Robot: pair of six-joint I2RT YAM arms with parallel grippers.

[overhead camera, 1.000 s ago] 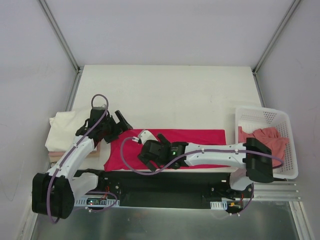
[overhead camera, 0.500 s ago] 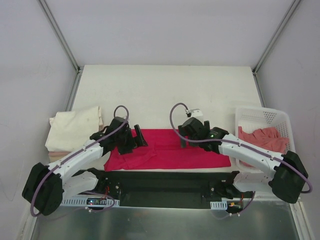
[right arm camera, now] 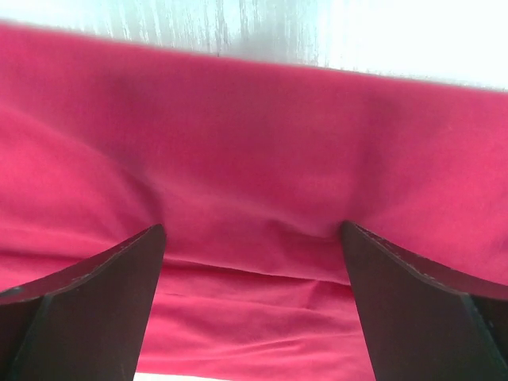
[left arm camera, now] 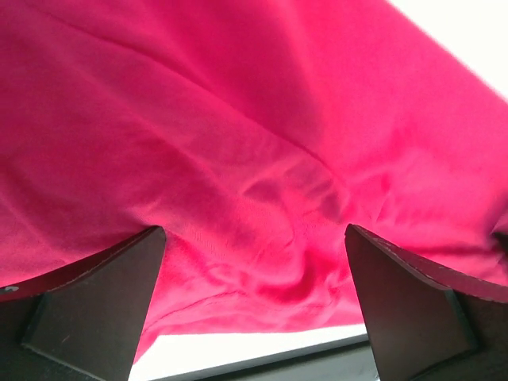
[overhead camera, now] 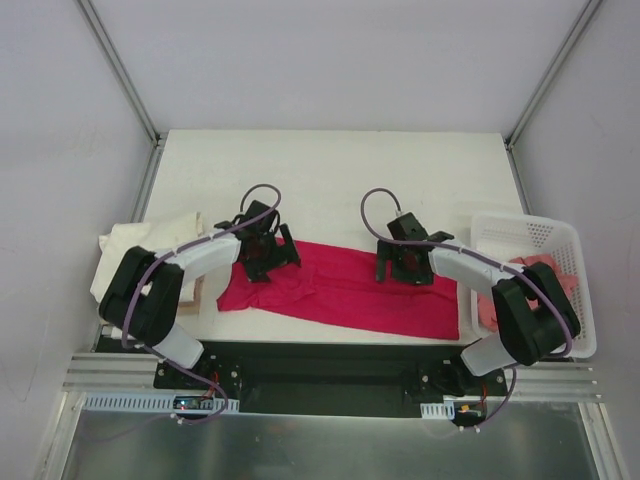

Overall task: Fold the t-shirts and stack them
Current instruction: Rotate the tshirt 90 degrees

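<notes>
The bright crimson-pink t-shirt [overhead camera: 340,292] lies folded into a long slanted strip across the near part of the white table [overhead camera: 330,180]. My left gripper [overhead camera: 268,255] stands open over the strip's far-left part. My right gripper [overhead camera: 403,264] stands open over its far-right part. In the left wrist view rumpled crimson cloth [left arm camera: 238,119] spreads between the wide-apart fingers [left arm camera: 87,305], tips down on it. The right wrist view shows the same cloth [right arm camera: 254,143] between that gripper's fingers [right arm camera: 421,309]. A cream-white t-shirt [overhead camera: 145,250] lies folded at the left edge. A salmon-pink t-shirt [overhead camera: 540,275] sits crumpled in the basket.
A white mesh basket [overhead camera: 520,228] stands at the table's right edge, close to my right arm. The cream shirt rests on a salmon-coloured layer [overhead camera: 198,296] at the left. A black rail [overhead camera: 320,365] with both arm bases runs along the near edge. Metal frame posts rise at the far corners.
My right arm has swung from the shirt's left part over to its right part. My left gripper moved a little to the right and lower over the cloth. The strip now lies slanted.
</notes>
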